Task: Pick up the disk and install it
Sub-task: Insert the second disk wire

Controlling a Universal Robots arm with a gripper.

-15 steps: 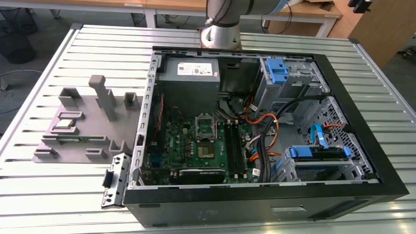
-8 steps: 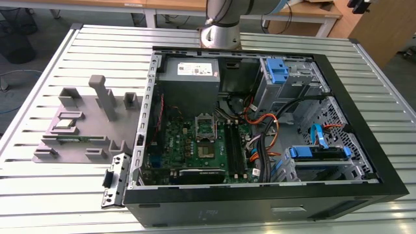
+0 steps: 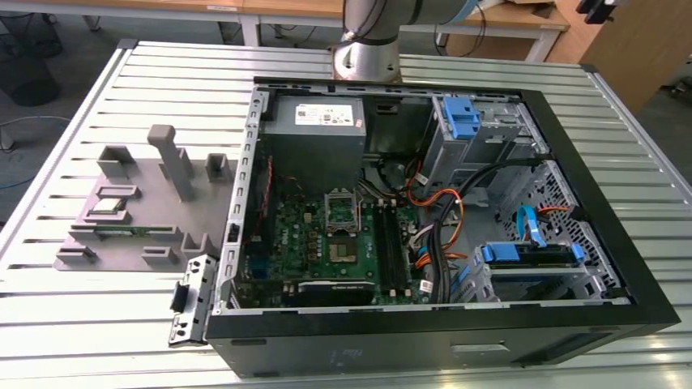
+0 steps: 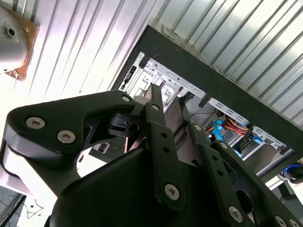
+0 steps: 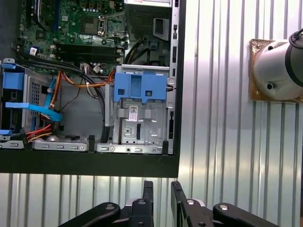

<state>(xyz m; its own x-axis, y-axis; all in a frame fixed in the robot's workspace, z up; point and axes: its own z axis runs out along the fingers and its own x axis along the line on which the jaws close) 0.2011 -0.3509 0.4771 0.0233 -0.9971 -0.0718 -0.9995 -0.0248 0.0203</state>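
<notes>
Gripper (image 5: 162, 194) part open — outside case rim (image 5: 94, 165)

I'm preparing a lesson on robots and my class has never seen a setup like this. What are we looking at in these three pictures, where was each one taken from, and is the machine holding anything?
This is a robot arm; its silver base is bolted to a ribbed metal table. The exterior view comes from a camera off the arm, looking down on the table. The two wrist views come from cameras riding on the arm, so the arm's own black gripper appears in both wrist views.

On the table lies an opened computer case, showing its green circuit board, cables, a grey power-supply box and a blue plastic bracket on a metal drive cage. To the exterior view's left stands a grey holder with posts and slots.

The gripper's fingers sit close together with nothing between them, above the table beside the case. It holds nothing.
</notes>
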